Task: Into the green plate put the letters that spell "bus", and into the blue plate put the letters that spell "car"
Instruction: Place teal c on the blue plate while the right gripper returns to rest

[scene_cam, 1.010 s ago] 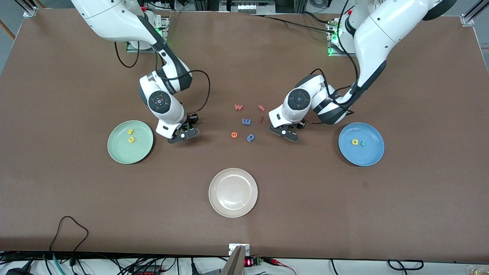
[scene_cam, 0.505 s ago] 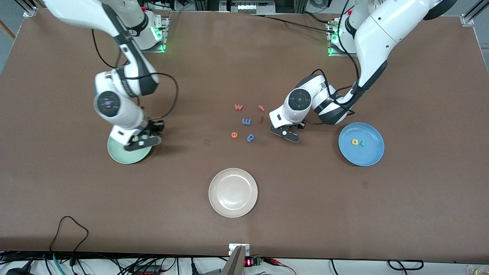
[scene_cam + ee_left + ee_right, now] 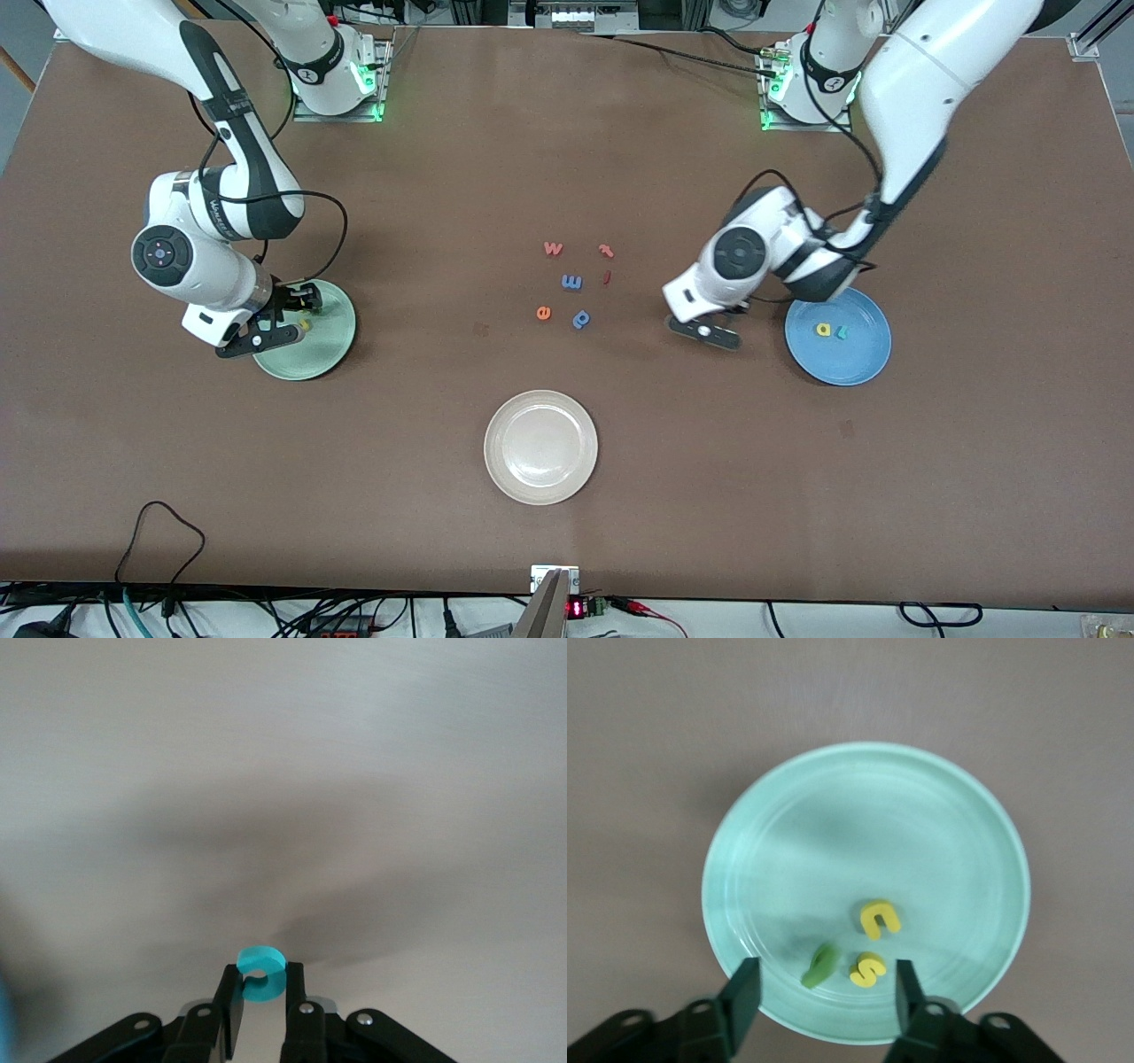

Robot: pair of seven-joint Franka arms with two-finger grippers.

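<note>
Front view: at middle left, the right gripper [image 3: 266,330] hangs over the round pale mint-green plate [image 3: 332,347]. At middle right, the left gripper [image 3: 704,332] hovers over bare table beside the round sky-blue plate [image 3: 858,359], which holds a yellow foam "a" [image 3: 824,330] and teal foam "r" [image 3: 842,332].

Left wrist view: low in the frame, fingers pinch a teal foam "c" [image 3: 261,974].

Right wrist view: fingers spread, empty; yellow "u" [image 3: 879,919], yellow "s" [image 3: 868,970] and green foam "b" [image 3: 820,965] lie in the plate's lower part. "Bus" looks done; only "c" remains.
</note>
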